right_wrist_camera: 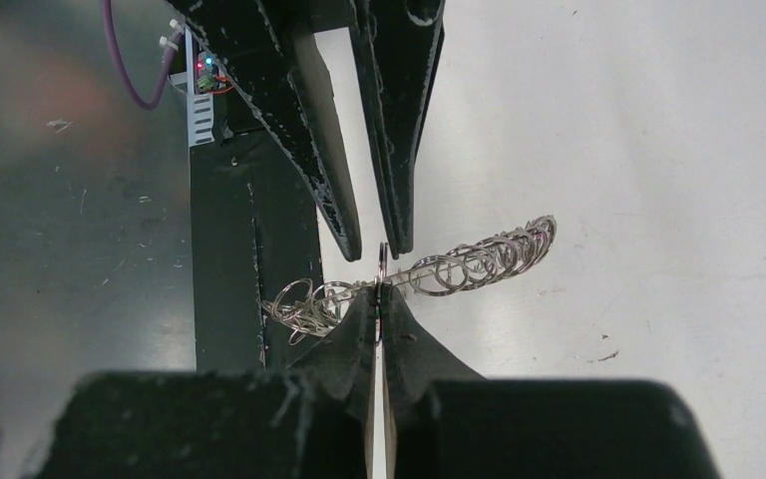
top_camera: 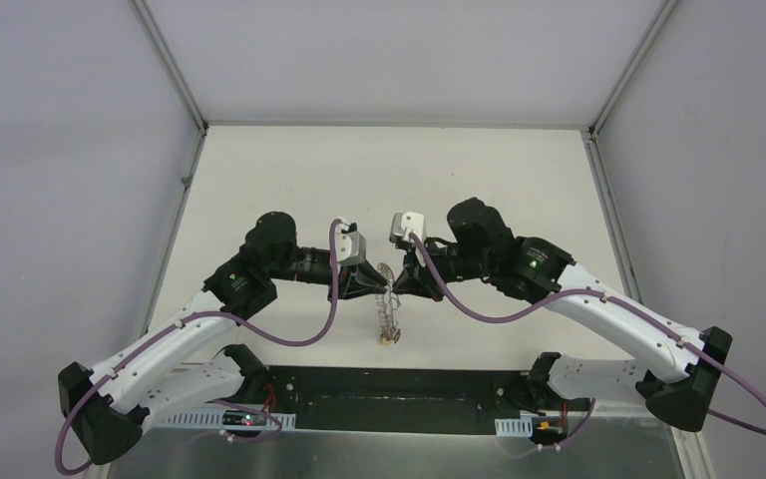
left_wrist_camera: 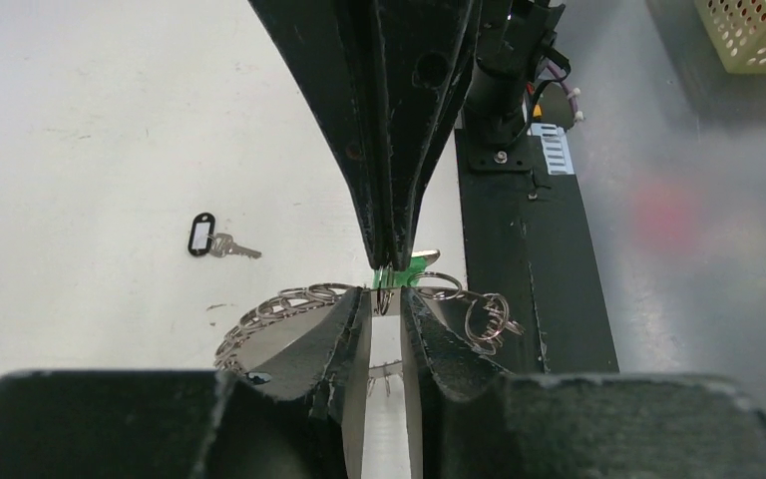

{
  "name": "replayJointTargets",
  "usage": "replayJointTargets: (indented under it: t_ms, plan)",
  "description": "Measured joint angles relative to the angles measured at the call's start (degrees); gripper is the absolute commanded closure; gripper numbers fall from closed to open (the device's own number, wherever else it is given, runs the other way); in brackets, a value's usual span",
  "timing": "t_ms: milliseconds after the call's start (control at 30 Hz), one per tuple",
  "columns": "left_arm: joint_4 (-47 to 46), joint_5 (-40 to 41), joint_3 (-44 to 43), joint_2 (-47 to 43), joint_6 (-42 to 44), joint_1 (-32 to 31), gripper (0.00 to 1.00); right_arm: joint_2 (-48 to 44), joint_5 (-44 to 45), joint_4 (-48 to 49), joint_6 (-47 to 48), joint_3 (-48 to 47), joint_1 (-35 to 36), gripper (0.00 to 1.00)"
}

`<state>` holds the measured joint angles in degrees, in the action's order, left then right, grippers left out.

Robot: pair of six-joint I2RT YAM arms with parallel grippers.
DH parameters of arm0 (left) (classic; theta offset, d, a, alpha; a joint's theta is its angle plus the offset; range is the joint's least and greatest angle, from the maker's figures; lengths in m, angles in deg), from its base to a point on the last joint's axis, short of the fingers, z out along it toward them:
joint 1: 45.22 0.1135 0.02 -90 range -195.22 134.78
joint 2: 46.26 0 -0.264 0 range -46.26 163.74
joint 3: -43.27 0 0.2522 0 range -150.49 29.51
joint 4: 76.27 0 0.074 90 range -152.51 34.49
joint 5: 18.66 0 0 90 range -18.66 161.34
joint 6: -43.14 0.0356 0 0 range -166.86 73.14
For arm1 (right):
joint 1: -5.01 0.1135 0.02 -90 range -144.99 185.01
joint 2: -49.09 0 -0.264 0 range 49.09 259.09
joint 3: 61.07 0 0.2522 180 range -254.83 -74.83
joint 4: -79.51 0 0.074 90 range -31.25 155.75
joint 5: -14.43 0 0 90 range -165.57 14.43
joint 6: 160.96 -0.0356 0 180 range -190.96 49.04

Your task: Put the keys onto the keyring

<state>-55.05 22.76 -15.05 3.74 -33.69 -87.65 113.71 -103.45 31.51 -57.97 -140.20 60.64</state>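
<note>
The keyring (top_camera: 389, 314) hangs on edge between my two grippers, above the table. In the left wrist view its grey face (left_wrist_camera: 279, 337) and rim loops spread behind my left gripper (left_wrist_camera: 386, 296), whose jaws stand a narrow gap apart either side of one rim loop. My right gripper (right_wrist_camera: 380, 291) is shut at that same loop and holds the green-tagged key (left_wrist_camera: 421, 265); only a sliver of green shows. The ring is edge-on in the right wrist view (right_wrist_camera: 479, 261). The black-tagged key (left_wrist_camera: 204, 239) lies on the table beyond. My right gripper bears the ring.
The black base plate (left_wrist_camera: 529, 259) runs along the near table edge. A cream perforated basket (left_wrist_camera: 753, 35) stands off the table to the side. White walls enclose the table on three sides.
</note>
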Motion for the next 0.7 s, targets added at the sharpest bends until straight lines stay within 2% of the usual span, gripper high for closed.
replayJointTargets:
  t_ms: [500,700]
  plan:
    - [-2.32,-0.63,0.04,1.2,-0.72,-0.35,0.85,0.28,0.0,0.02,-0.94,0.0,0.0,1.0]
    - [-2.84,-1.05,0.04,1.81,-0.7,-0.39,0.83,0.33,0.0,0.04,-1.16,-0.28,0.0,1.0]
